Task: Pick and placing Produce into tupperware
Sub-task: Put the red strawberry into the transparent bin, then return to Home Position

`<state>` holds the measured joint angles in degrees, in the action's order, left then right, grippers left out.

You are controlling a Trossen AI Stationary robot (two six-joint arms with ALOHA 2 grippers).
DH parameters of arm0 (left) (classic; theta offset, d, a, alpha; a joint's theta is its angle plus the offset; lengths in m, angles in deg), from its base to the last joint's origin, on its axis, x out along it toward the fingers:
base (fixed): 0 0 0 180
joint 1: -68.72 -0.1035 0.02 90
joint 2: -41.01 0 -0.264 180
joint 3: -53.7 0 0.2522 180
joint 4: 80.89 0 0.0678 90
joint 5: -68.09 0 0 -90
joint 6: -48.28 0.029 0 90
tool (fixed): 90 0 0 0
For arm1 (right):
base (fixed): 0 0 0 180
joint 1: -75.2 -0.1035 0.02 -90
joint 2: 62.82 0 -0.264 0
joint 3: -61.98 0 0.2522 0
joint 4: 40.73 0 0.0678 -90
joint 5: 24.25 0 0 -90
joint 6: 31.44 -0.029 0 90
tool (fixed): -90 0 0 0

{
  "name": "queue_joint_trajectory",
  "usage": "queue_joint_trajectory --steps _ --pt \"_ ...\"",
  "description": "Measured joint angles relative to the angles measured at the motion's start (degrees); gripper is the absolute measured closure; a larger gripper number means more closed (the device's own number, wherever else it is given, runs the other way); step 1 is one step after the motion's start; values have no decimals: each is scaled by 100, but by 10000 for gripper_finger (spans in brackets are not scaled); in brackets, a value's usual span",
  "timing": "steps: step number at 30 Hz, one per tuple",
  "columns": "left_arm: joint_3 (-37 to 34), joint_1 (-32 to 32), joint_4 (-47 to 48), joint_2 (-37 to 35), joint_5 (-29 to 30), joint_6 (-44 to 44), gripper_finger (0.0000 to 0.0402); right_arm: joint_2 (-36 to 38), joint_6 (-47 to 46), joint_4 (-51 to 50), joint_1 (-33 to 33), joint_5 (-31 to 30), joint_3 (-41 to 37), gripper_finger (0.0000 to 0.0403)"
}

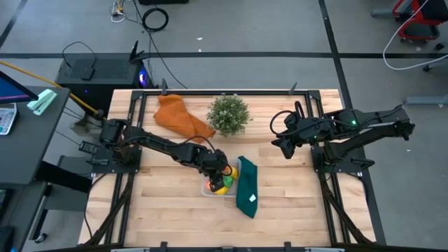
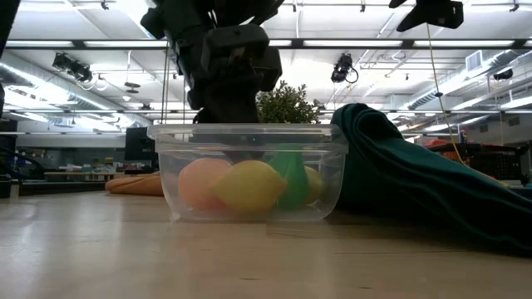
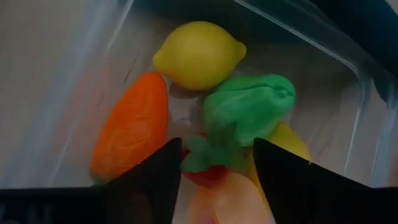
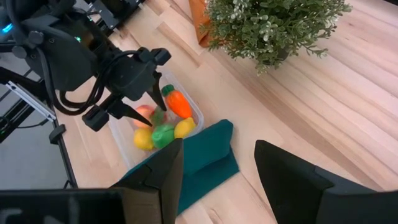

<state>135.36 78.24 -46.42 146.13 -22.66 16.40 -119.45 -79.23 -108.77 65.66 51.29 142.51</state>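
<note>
From above, we see the left gripper [image 1: 220, 173] reaching down over the tupperware [image 1: 208, 190], which sits low in the middle of the frame, right beside a dark green cloth [image 1: 248, 187]. The arm hides most of the box there, so we only spot bits of yellow, green and red. The left wrist view shows much more — inside the box lie a yellow lemon [image 3: 199, 55] at the top, an orange carrot [image 3: 131, 126] on the left, a green one [image 3: 249, 108] in the middle, and a red one [image 3: 205, 174] with a leafy green top between the two dark fingers [image 3: 149, 186]. The jaws stand apart on either side of the red one, and we cannot tell if they touch it. A second lemon [image 3: 291, 143] peeks out on the right. The low view shows the pink peach [image 2: 199, 183] at the left of the clear box. The right gripper [image 1: 285, 144] waits up at the right of the top view, near the potted plant [image 1: 229, 114], and its own camera shows its jaws wide with nothing in them. An orange cloth [image 1: 180, 117] lies left of the plant.
</note>
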Motion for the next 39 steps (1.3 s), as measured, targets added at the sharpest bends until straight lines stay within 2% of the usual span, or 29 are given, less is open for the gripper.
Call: queue_joint_trajectory --steps 8,14,19,22,25,30,34,37,39 --pt "0 -2 0 0 0 -17 150 0 -1 -1 0 0 0 238" --pt "121 -2 18 -56 143 140 154 0 0 -2 0 0 0 238" --pt "138 2 -170 -487 788 179 173 -1 -4 -3 0 0 0 238" --pt "-20 23 -666 -858 1318 288 184 1 -8 -5 -2 0 0 238" --pt "-571 28 -1962 -1163 1428 318 196 -1 -7 -7 -2 1 0 238" --pt "-2050 -8 -5610 -1486 1136 80 219 -1 -7 -5 -2 1 0 238" --pt "-3011 -169 -7856 -1601 1169 -163 238 0 2 -35 -2 2 -2 238" --pt "-3538 -283 -8941 -1769 1225 -115 254 67 30 -74 -2 1 -2 238" --pt "-3823 -349 -9183 -1963 1225 -24 265 216 75 -91 -4 -20 -2 238"
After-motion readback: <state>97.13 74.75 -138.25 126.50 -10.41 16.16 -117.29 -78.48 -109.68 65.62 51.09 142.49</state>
